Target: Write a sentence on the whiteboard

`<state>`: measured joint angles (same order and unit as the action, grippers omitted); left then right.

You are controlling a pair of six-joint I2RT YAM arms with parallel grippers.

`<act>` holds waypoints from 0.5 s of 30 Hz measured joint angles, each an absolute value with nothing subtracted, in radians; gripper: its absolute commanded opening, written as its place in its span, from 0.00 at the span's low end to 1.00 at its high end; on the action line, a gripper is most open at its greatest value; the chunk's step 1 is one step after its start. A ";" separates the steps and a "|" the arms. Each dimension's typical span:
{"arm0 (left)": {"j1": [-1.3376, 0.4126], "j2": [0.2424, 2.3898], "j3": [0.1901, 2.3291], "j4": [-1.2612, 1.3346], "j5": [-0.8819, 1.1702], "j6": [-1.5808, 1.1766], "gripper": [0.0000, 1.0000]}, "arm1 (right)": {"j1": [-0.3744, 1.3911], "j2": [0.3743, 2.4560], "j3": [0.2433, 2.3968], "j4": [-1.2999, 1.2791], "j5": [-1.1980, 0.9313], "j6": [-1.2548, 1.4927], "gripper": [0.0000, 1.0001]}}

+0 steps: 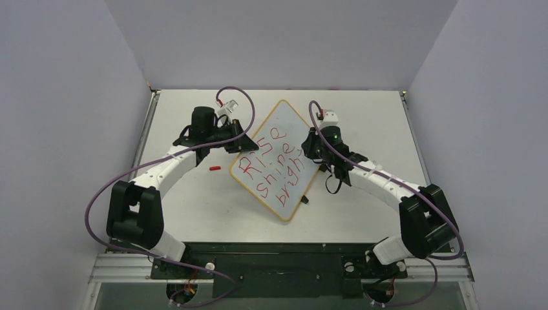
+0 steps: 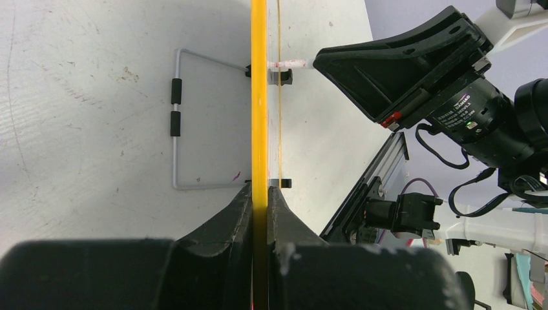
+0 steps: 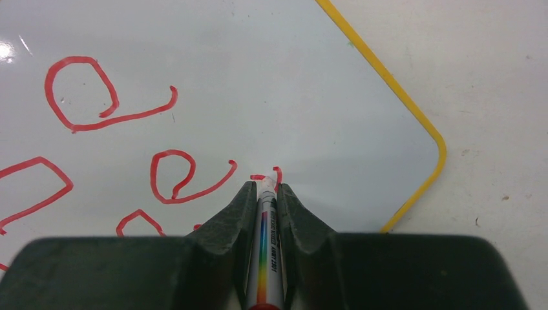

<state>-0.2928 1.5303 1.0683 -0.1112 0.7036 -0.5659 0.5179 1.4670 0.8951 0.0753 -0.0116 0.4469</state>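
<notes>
Since three rows of red lettering [image 1: 268, 171] already cross the whiteboard [image 1: 282, 116], you can judge the writing mostly done. From the top camera the rows seem to read "Rise", "shine" and "bright", though the letters are too small there to be sure. The board sits on the table [image 1: 362, 110] between the two arms, turned so its corners point like a diamond. A wire stand [image 2: 176, 155] hangs from the two black clips on its frame, and the board is propped on it.

Your left gripper [image 2: 260, 188] is clamped on the yellow frame at the board's left edge, steadying it. Your right gripper [image 3: 263, 188] is closed around the marker [image 3: 263, 252], whose tip touches the white surface near a rounded corner, beside a short red stroke [image 3: 276, 173]. That looks like a last letter or closing mark in progress.

What is left, by this showing, is to finish that stroke, lift the pen and perhaps recap it. A small red piece [image 1: 214, 168], likely the cap, lies on the table just left of the board.
</notes>
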 measured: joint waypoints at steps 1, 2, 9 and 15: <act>-0.293 1.530 1.068 -0.111 0.704 -0.566 0.00 | 0.518 1.464 0.888 0.081 -0.008 0.447 0.00; -0.293 1.530 1.068 -0.111 0.704 -0.566 0.00 | 0.518 1.461 0.881 0.083 -0.005 0.447 0.00; -0.293 1.530 1.068 -0.111 0.704 -0.566 0.00 | 0.517 1.434 0.828 0.092 0.006 0.449 0.00; -0.293 1.530 1.068 -0.111 0.704 -0.566 0.00 | 0.517 1.408 0.783 0.093 0.012 0.456 0.00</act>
